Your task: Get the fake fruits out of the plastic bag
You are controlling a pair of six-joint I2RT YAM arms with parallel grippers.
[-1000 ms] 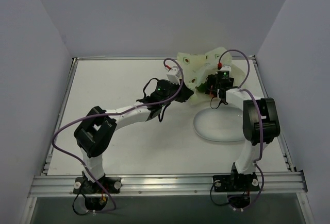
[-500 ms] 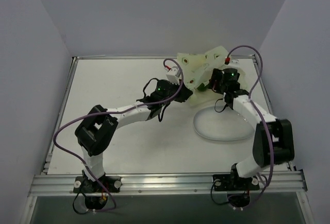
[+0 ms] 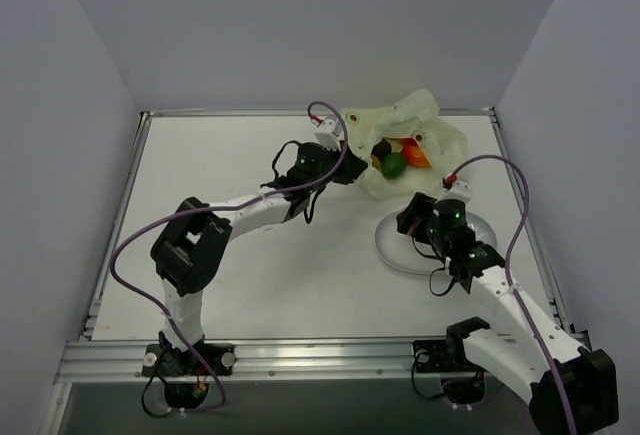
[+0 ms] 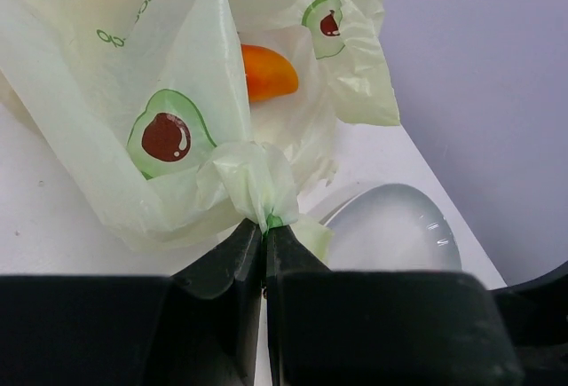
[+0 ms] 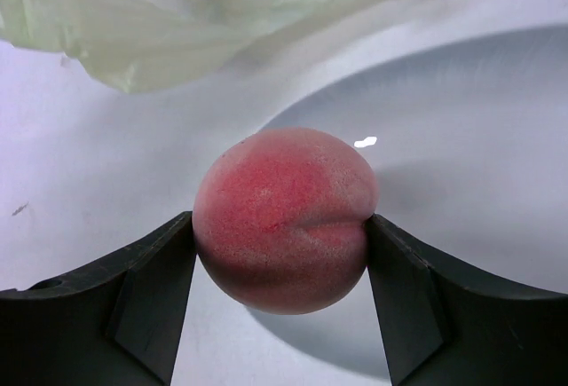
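The plastic bag (image 3: pixel 408 125) lies at the table's far right, its mouth open towards me. Inside it show a green oval fruit (image 3: pixel 394 165), an orange-red fruit (image 3: pixel 416 154) and a dark brown round one (image 3: pixel 381 148). My left gripper (image 3: pixel 352 167) is shut on a bunched handle of the bag (image 4: pixel 257 182); the orange-red fruit (image 4: pixel 266 72) shows past the fold. My right gripper (image 3: pixel 410 220) is shut on the pink peach (image 5: pixel 284 217), held just above the left rim of the plate (image 5: pixel 470 129). The banana is hidden.
The oval pale grey plate (image 3: pixel 395 252) lies in front of the bag, near the right edge, and also shows in the left wrist view (image 4: pixel 390 231). Grey walls close in the table at the back and both sides. The bag's edge (image 5: pixel 133 40) lies just beyond the peach.
My right arm has drawn back out of the bag and come up over the plate with the peach. The bag's mouth now stands open and shows fruits. My left gripper kept its hold.
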